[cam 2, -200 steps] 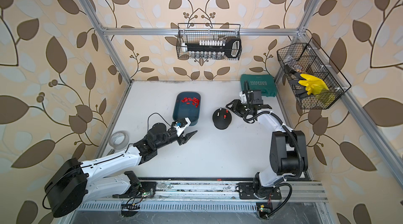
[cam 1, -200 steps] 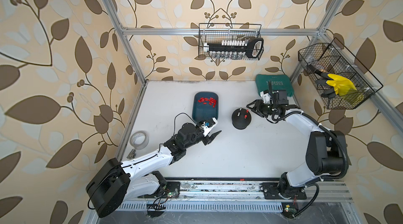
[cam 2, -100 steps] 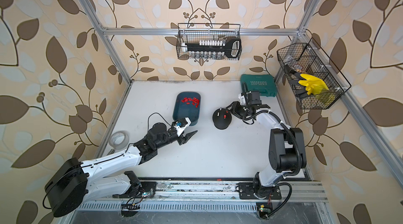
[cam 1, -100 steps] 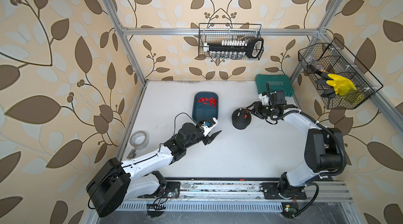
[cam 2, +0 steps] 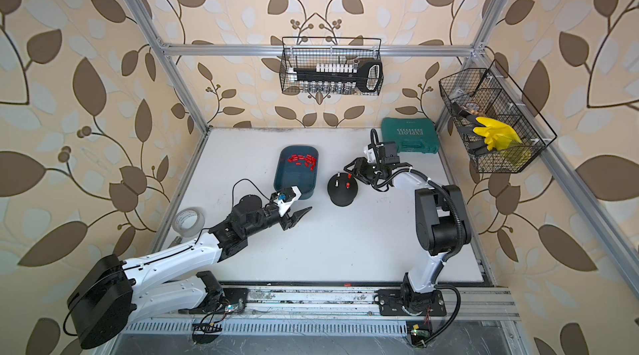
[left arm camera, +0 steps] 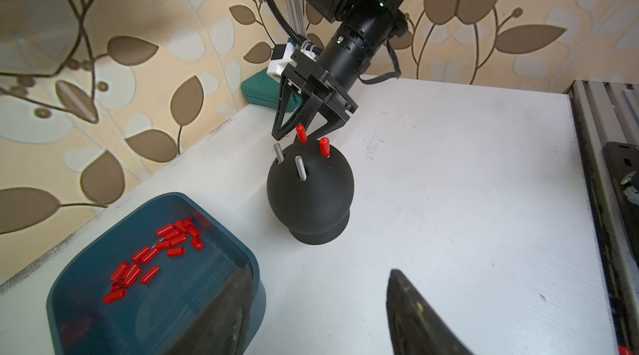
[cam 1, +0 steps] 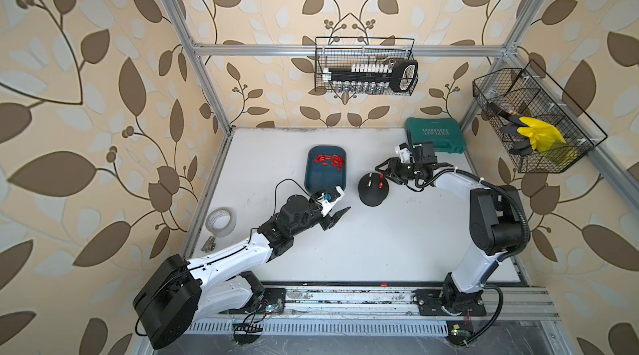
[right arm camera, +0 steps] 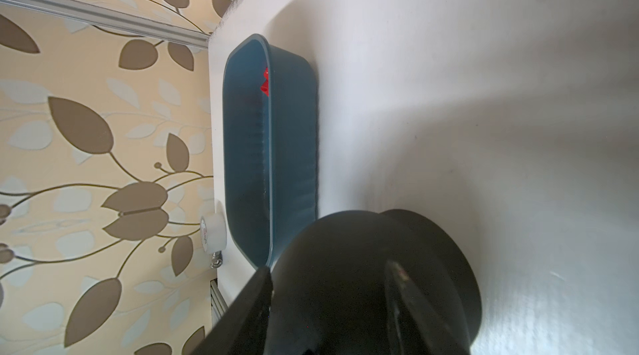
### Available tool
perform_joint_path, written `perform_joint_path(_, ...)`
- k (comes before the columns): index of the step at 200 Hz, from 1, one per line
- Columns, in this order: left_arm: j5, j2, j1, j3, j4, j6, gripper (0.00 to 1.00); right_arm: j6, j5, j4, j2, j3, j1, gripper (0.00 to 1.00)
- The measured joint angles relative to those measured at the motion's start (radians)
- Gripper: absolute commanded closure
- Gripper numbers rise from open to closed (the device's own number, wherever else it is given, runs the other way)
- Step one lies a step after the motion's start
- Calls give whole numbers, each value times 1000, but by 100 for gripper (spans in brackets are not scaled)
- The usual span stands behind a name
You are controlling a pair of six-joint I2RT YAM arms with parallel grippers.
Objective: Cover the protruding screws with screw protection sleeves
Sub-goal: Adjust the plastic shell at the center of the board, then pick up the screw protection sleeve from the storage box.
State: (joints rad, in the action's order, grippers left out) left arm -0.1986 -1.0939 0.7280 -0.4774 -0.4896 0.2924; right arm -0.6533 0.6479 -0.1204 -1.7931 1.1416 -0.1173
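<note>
Two of the four protruding screws (left arm camera: 300,168) on the black dome base (left arm camera: 311,197) are seen bare, while two are capped in red. One sleeve (left arm camera: 324,146) stands clear; the other (left arm camera: 301,133) is close by the fingers of the right gripper (left arm camera: 292,137), whose jaws are held apart against the side of the dome without visibly pinching it. The step in hand is judged to be the pushing of the dome toward the tray, with both sleeves already seated, so the task is put at about halfway. The left gripper (left arm camera: 320,271) is held spread and empty just beside the blue tray (left arm camera: 193,287), where the loose screw protection sleeves (left arm camera: 166,242) are heaped at the end away from it. Next, a single sleeve must be picked from the heap — a fine pinch, since they lie touching — and lined up, open end down, over a bare screw.
</note>
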Motion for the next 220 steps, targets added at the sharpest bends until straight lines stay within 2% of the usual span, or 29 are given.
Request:
perform_joint_path(28,31,-16,-1,-19,18,-13,30,8,-11,-40,0,55,0,44)
perform_joint_path(47,55,-102,-32,-130,94,-56,29,26,-51,-69,34,76,0,44)
perform_joint_path(57,48,-193,-87,-250,171,-121,31,31,-87,-87,74,73,0,44)
perform_joint_path(68,38,-295,-163,-394,245,-195,38,37,-126,-85,133,55,0,44)
perform_joint_path(82,22,-454,-278,-601,339,-314,37,41,-180,-41,235,-16,0,44)
perform_joint_path(90,31,-529,-319,-695,393,-359,38,40,-212,-14,294,-69,0,44)
perform_joint_path(110,65,-710,-385,-937,599,-434,47,31,-273,44,380,-193,0,44)
perform_joint_path(117,74,-780,-391,-1038,688,-448,49,28,-288,63,390,-232,-1,44)
perform_joint_path(128,80,-895,-392,-1208,814,-464,62,27,-310,71,392,-282,-2,44)
perform_joint_path(146,99,-1050,-387,-1425,969,-490,62,32,-332,54,386,-320,-9,44)
perform_joint_path(160,109,-1130,-380,-1524,1067,-510,61,45,-349,52,385,-320,-21,44)
perform_joint_path(181,150,-1211,-360,-1609,1176,-536,60,59,-367,65,387,-320,-39,44)
perform_joint_path(220,176,-1278,-329,-1656,1261,-582,62,82,-401,97,418,-329,-47,44)
